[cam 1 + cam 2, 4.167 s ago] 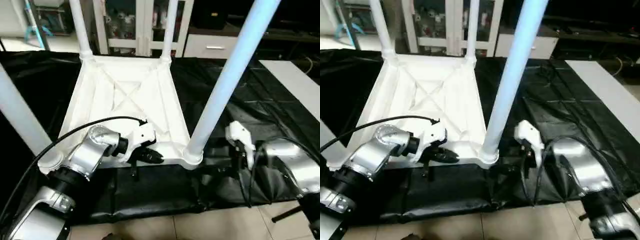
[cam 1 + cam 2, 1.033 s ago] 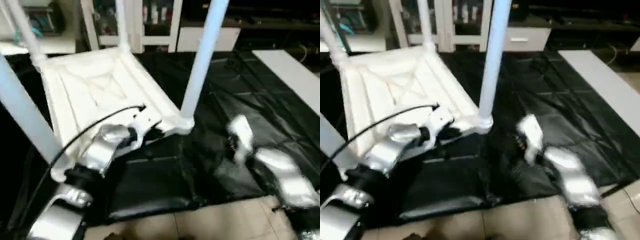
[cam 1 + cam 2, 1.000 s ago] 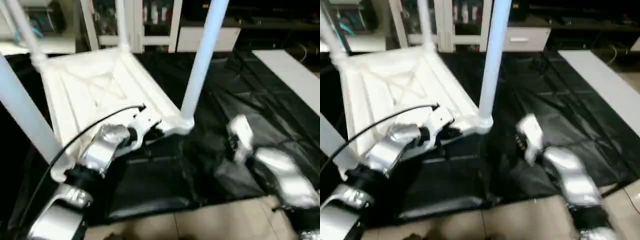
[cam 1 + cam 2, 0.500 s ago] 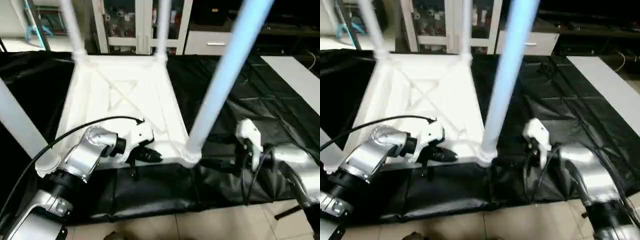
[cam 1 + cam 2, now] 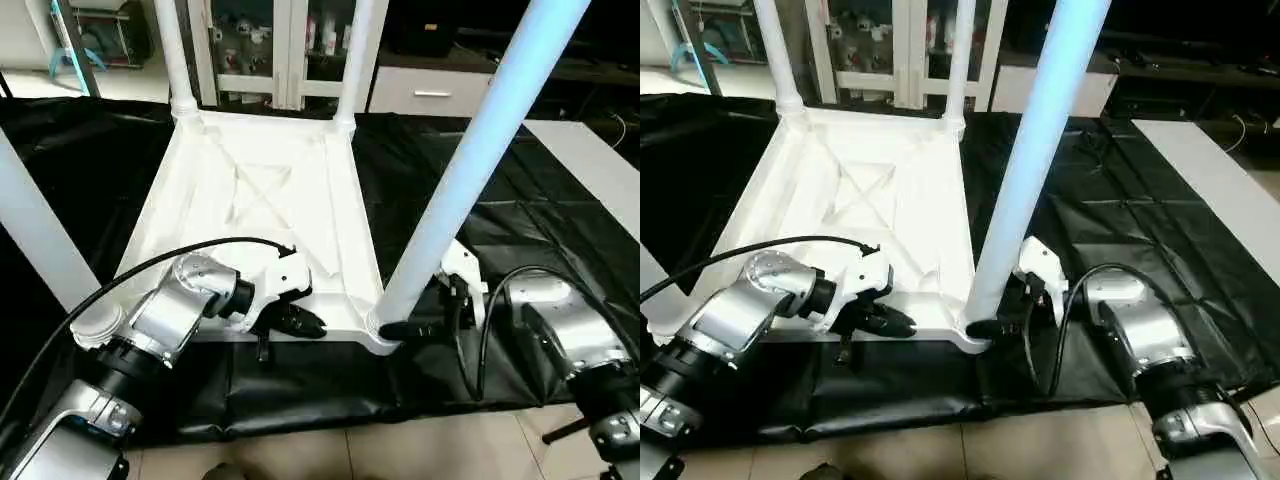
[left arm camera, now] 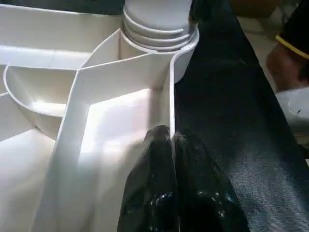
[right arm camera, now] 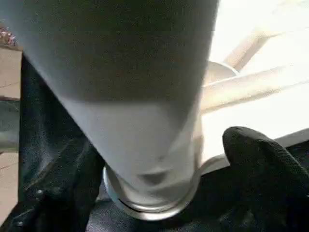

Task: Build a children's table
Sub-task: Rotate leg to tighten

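Observation:
The children's table [image 5: 270,200] lies upside down on the black cloth, X-ribbed underside up, with four white legs standing upward. My left gripper [image 5: 312,325] is shut on the thin near rim of the top [image 6: 170,96], close to the near right corner socket. My right gripper [image 5: 392,320] is at the foot of the near right leg [image 5: 470,170]. Its jaws stand open with one black finger [image 7: 260,164] on each side of the leg's base [image 7: 149,193]; I see a gap between that finger and the leg. The near left leg [image 5: 40,235] rises at the left edge.
The black cloth [image 5: 560,220] covers the work table, whose front edge drops to a tiled floor [image 5: 400,450]. A white slab [image 5: 600,160] lies at the far right. White cabinets [image 5: 270,50] stand behind the table.
My right gripper has moved left to the base of the near right leg, and its fingers now flank it. The left gripper keeps its hold on the rim. The head camera has shifted.

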{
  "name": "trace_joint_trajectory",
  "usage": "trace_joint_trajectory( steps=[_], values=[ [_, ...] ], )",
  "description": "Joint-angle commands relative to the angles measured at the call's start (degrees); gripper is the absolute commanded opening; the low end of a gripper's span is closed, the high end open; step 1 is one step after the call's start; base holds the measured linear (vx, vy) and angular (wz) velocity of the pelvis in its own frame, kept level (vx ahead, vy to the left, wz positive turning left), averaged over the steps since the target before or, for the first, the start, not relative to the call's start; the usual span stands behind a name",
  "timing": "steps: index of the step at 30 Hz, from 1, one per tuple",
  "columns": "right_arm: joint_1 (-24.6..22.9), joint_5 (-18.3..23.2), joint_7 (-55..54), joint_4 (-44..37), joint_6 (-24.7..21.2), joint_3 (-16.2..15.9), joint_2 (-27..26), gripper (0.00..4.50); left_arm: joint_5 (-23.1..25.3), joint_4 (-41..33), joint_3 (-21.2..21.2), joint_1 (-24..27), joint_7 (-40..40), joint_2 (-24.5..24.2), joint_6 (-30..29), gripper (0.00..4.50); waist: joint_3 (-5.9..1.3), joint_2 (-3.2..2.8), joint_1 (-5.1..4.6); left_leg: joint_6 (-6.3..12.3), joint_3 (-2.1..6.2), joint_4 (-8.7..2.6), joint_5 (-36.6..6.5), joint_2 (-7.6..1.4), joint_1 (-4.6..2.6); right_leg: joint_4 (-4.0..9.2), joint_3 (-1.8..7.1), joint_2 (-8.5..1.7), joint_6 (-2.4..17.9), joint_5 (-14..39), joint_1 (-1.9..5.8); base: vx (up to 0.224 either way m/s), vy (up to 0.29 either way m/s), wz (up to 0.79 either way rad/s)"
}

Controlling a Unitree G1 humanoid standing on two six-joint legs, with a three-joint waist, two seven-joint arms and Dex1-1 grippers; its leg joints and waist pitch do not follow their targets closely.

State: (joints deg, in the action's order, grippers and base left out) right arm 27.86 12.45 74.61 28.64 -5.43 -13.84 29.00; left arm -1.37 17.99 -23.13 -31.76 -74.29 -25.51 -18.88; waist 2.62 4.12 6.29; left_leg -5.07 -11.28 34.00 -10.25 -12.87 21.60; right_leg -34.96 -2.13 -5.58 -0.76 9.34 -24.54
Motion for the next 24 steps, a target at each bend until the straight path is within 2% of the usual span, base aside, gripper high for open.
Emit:
trace_joint_trajectory(
  steps=[1, 2, 3, 4, 6, 7, 8, 10, 13, 17, 21, 24],
  values=[
    [1.43, -1.44, 1.52, 1.54, 1.42, -0.32, 0.18, 3.66, 0.67, -0.61, -3.31, 0.31, -1.85, 0.57, -0.70, 0.00, -3.85, -0.75, -0.45, 1.47, -0.15, -3.83, -11.44, -0.16, -1.13, 3.04, 1.11, -1.32, 13.53, 7.05, 3.10, 0.000, 0.000, 0.00],
    [1.56, -1.52, 1.70, 1.92, 1.70, -0.37, 0.14, 3.61, 0.73, -0.52, -3.38, 0.28, -1.86, 0.65, -0.69, 0.00, -3.84, -0.71, -0.44, 1.35, -0.17, -3.82, -11.74, -0.15, -1.16, 3.09, 1.10, -1.26, 13.68, 7.06, 3.09, 0.000, 0.000, 0.00],
    [1.76, -1.56, 2.11, 2.56, 2.17, -0.39, 0.04, 3.61, 1.00, -0.15, -3.63, 0.14, -1.83, 0.84, -0.62, 0.00, -3.86, -0.98, -0.38, 1.26, -0.14, -3.83, -11.97, -0.16, -1.18, 3.05, 1.11, -1.32, 13.86, 6.97, 3.11, 0.000, 0.000, 0.00],
    [1.84, -1.55, 2.31, 2.84, 2.37, -0.35, -0.02, 3.41, 1.15, 0.07, -3.76, 0.05, -1.80, 0.94, -0.59, 0.00, -3.86, -0.85, -0.41, 1.17, -0.11, -3.86, -12.15, -0.18, -1.19, 3.06, 1.07, -1.25, 14.05, 6.66, 3.18, 0.000, 0.000, 0.00],
    [1.67, -1.15, 3.39, 3.11, 3.35, -0.32, -0.52, 3.29, 1.20, 0.49, -3.91, -0.16, -1.92, 1.15, -0.62, 0.00, -3.79, -1.62, -0.41, 0.86, -0.03, -3.94, -13.28, -0.19, -1.33, 3.07, 1.05, -1.24, 14.40, 6.46, 3.14, 0.000, 0.000, 0.00],
    [1.67, -1.05, 3.77, 3.33, 3.88, -0.39, -0.73, 3.21, 1.18, 0.63, -3.92, -0.22, -1.98, 1.18, -0.60, 0.00, -3.67, -1.60, -0.48, 0.64, -0.06, -4.04, -14.91, -0.20, -1.50, 3.31, 1.01, -1.18, 14.47, 7.64, 3.08, 0.000, 0.000, 0.00],
    [1.57, -1.08, 3.70, 3.63, 4.50, -0.44, -1.03, 3.12, 1.26, 0.91, -3.95, -0.26, -2.02, 1.15, -0.39, 0.00, -3.59, -2.00, -0.49, 0.37, 0.01, -4.16, -15.98, -0.22, -1.58, 3.41, 1.00, -1.19, 14.44, 8.56, 3.10, 0.000, 0.000, 0.00],
    [1.36, -1.16, 3.50, 4.05, 5.19, -0.55, -1.32, 2.94, 1.48, 1.35, -4.11, -0.38, -2.05, 1.13, -0.10, 0.00, -3.55, -1.75, -0.66, 0.01, 0.09, -4.24, -17.88, -0.18, -1.65, 3.75, 1.02, -1.27, 14.02, 11.45, 3.27, 0.000, 0.000, 0.00],
    [1.11, -1.55, 4.58, 4.97, 6.05, -0.56, -1.64, 2.60, 1.92, 2.39, -4.39, -0.96, -1.89, 1.49, 0.10, 0.00, -3.57, -1.59, -0.59, 0.46, 0.10, -4.20, -16.51, -0.22, -1.50, 3.75, 1.12, -1.38, 13.77, 12.29, 3.31, 0.000, 0.000, 0.00],
    [1.18, -1.72, 4.36, 6.23, 6.38, -0.13, -2.22, 2.47, 2.34, 2.98, -4.33, -1.12, -1.21, 1.77, 0.13, 0.00, -3.56, -1.96, -0.52, 0.47, 0.11, -4.24, -16.60, -0.25, -1.66, 3.74, 1.07, -1.30, 14.07, 12.02, 3.16, 0.000, 0.000, 0.00],
    [1.40, -1.78, 2.07, 7.83, 6.22, 0.74, -3.17, 2.40, 2.15, 2.77, -3.99, -0.84, -0.78, 1.89, -0.11, 0.00, -3.51, -1.94, -0.64, 0.20, 0.18, -4.34, -18.01, -0.25, -1.69, 3.89, 1.04, -1.32, 13.86, 13.43, 3.16, 0.000, 0.000, 0.00],
    [2.08, -2.46, -3.84, 11.18, 5.79, 2.30, -4.64, 2.39, 1.73, 3.46, -2.71, -0.85, 1.16, 2.70, -0.39, 0.00, -3.25, -1.80, -0.98, -0.35, 0.28, -4.51, -20.21, -0.16, -1.73, 4.30, 0.99, -1.41, 13.06, 17.30, 2.95, 0.000, 0.000, 0.00]
  ],
)
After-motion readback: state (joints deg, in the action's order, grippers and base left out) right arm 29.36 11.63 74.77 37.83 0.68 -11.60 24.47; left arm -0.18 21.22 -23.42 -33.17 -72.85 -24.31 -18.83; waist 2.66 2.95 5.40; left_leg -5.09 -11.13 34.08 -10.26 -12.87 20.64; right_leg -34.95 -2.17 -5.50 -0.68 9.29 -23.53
